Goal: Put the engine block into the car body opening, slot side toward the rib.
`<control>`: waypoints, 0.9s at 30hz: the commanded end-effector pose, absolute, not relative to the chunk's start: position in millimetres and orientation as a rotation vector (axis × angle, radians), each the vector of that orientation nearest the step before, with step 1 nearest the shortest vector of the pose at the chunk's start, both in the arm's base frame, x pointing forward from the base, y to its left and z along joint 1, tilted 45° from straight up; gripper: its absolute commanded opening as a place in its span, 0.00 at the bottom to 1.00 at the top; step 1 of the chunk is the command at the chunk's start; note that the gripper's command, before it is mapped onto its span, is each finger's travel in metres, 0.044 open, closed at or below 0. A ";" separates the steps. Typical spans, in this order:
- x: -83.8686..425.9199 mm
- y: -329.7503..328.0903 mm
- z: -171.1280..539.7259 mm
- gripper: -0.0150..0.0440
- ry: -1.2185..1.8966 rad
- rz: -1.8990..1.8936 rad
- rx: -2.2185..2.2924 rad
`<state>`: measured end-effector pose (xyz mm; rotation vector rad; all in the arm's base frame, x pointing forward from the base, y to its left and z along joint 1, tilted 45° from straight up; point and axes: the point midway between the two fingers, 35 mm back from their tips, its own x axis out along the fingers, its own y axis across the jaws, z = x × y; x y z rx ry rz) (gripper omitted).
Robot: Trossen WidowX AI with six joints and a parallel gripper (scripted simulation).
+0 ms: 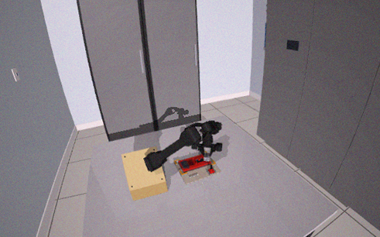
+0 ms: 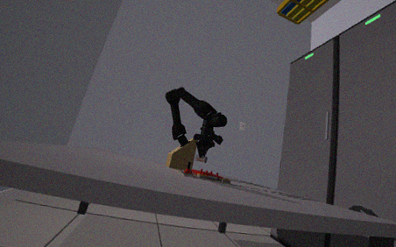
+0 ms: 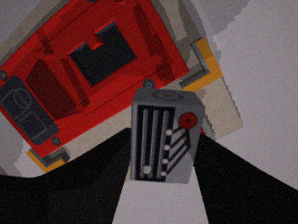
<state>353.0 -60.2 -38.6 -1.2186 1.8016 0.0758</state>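
Black two-fingered gripper (image 1: 207, 149) (image 2: 202, 156) (image 3: 162, 137) had the grey boxy engine block w/ black slots & a red round cap (image 1: 207, 156) (image 2: 201, 159) (image 3: 167, 137) pinched btwn its fingers, up above the far right part of the red plastic car body (image 1: 189, 166) (image 2: 198, 172) (image 3: 105, 100) in the top view. Block wasn't in the dark notched opening (image 3: 104, 54) yet. Car body lay on a flat beige board (image 1: 200, 175) (image 2: 226, 181) (image 3: 227, 110), w/ yellow corner brackets (image 3: 207, 70) at its corners. Tan box-shaped base (image 1: 147, 179) (image 2: 180, 158) stood left of the board, top view.
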 end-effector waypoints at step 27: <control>335.2 -34.1 -101.6 0.25 1.536 -0.678 -0.552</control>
